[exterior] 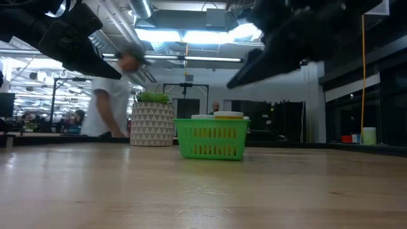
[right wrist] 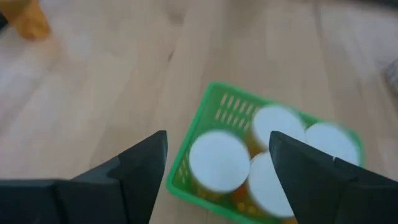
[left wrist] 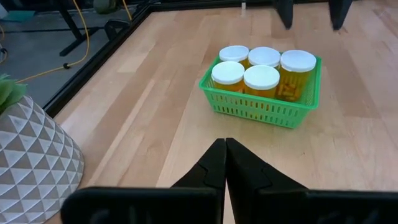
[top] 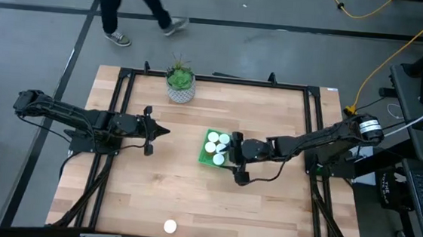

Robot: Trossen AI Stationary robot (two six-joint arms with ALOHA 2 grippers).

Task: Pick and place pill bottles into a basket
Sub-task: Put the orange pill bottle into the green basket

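The green basket (top: 204, 156) stands at the table's middle and holds several orange pill bottles (left wrist: 261, 76) with white caps, upright and close together. One more pill bottle (top: 170, 226) stands alone by the table's near edge. My right gripper (top: 235, 158) hangs open just right of the basket and above it. In its wrist view, the right gripper (right wrist: 217, 149) has its fingers spread over the basket (right wrist: 211, 106) and touches nothing. My left gripper (top: 166, 132) is shut and waits left of the basket, its tips (left wrist: 225, 155) pointing at it.
A white patterned pot with a green plant (top: 180, 86) stands near the far edge, left of the basket. A black frame (top: 124, 74) borders the table. A person (top: 129, 6) walks on the floor beyond the far edge. Bare wood lies between the basket and the near edge.
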